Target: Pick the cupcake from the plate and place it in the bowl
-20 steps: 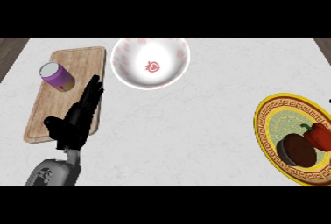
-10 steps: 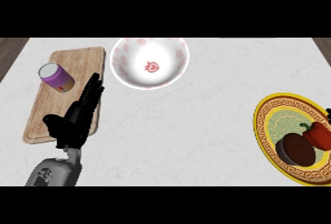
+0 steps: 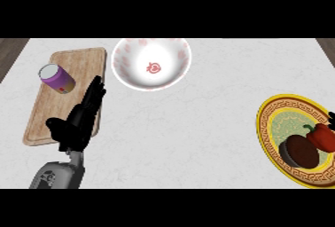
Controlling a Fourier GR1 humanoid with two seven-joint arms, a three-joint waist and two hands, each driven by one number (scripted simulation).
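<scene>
Nearest you, your left hand (image 3: pixel 77 126) lies with fingers straight and together, holding nothing, over the right edge of the one cutting board (image 3: pixel 57 106), just where it lay half a second ago; your right hand's fingertips show at the right edge of the view. Nothing else has shifted: at the right, one cupcake (image 3: pixel 302 151) sits on the one plate (image 3: pixel 273 113) touching one red pepper (image 3: pixel 324 136). Farther off stand one purple can (image 3: pixel 57 79) on the board and one bowl (image 3: pixel 151 63), well apart from the plate.

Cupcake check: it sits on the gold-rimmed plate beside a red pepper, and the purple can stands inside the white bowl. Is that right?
Not quite. The head view shows the purple can on the wooden cutting board, left of the white bowl. The cupcake does sit on the gold-rimmed plate beside the red pepper.
</scene>
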